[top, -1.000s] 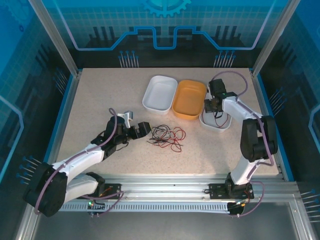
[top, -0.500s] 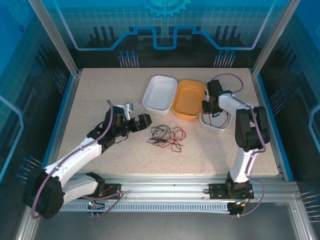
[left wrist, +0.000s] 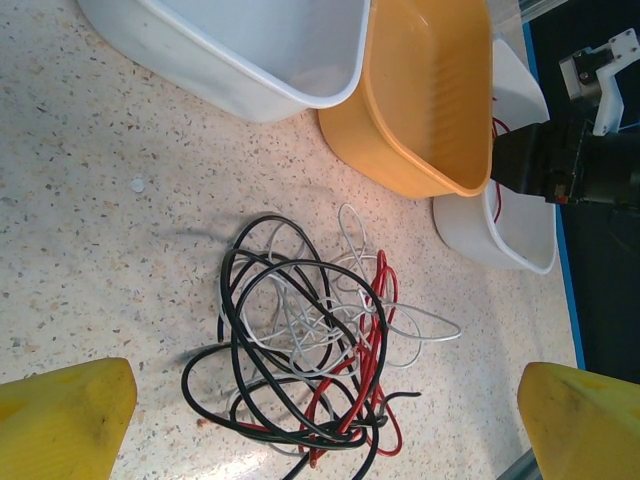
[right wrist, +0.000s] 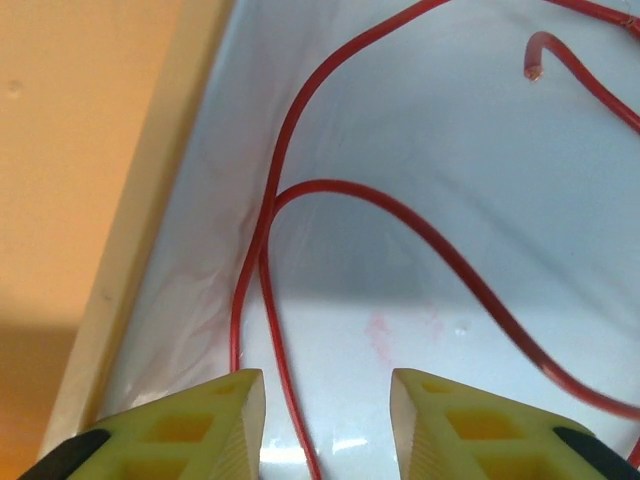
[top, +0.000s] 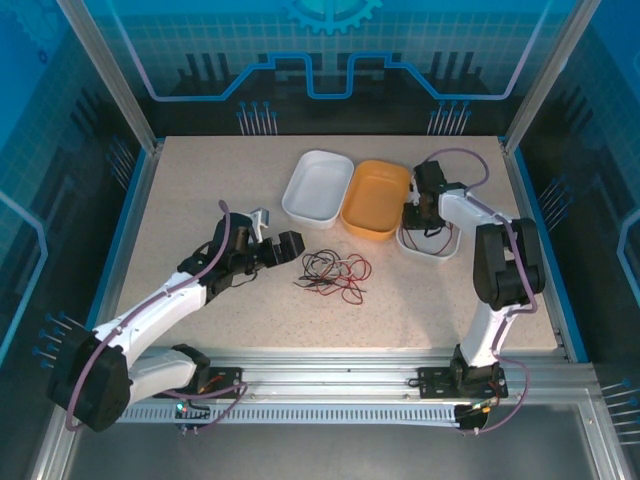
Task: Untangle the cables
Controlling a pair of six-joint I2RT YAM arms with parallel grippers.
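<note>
The cables (top: pixel 333 272) lie as a tangled bundle of thin red, black and white wires on the speckled table, centre front. My left gripper (top: pixel 275 238) hovers just left of them, wide open. In its wrist view the cables (left wrist: pixel 310 340) lie between and beyond the yellow fingertips (left wrist: pixel 62 412), untouched. My right gripper (top: pixel 424 212) is down in the small white tray (top: pixel 436 250), open. There a loose red wire (right wrist: pixel 400 215) loops across the tray floor and passes between the fingertips (right wrist: pixel 225 425), close to the left one, not pinched.
A white bin (top: pixel 318 185) and an orange bin (top: pixel 378 197) stand side by side behind the bundle, the small tray right of the orange one. Blue rails edge the table, and the cage posts rise at its far corners.
My right gripper has gone from shut to open over the tray, and the red wire now lies loose. The left gripper shifted slightly away from the table's near edge, staying open.
</note>
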